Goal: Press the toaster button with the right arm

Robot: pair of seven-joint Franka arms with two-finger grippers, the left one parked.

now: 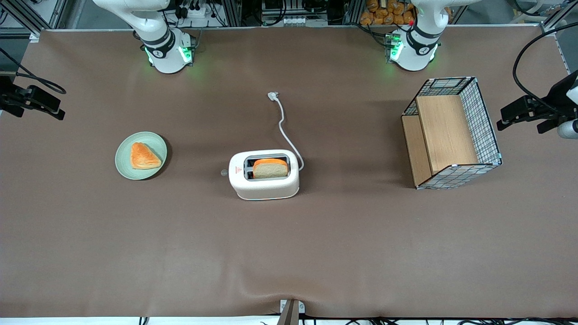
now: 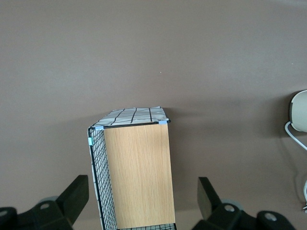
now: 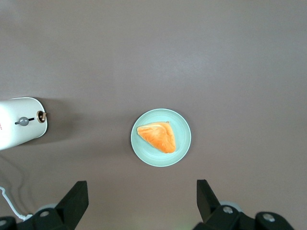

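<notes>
1. The small white rounded two-slot toaster (image 1: 264, 180) stands at the centre of the front view on the brown table (image 1: 289, 253), with a slice of bread (image 1: 270, 168) in one slot.
2. The tiny round grey toaster button (image 1: 223, 172) sticks out of the short end by the red triangle mark, facing the round pale green plate (image 1: 141, 155).
3. A golden triangular pastry (image 1: 144, 156) lies on that plate, toward the working arm's end.
4. The right arm's slim black gripper (image 3: 141, 187) hangs high above the plate with its fingers spread wide and nothing between them, well apart from the toaster.
5. The white cord (image 1: 283, 126) runs toward the upper edge of the front view.
</notes>
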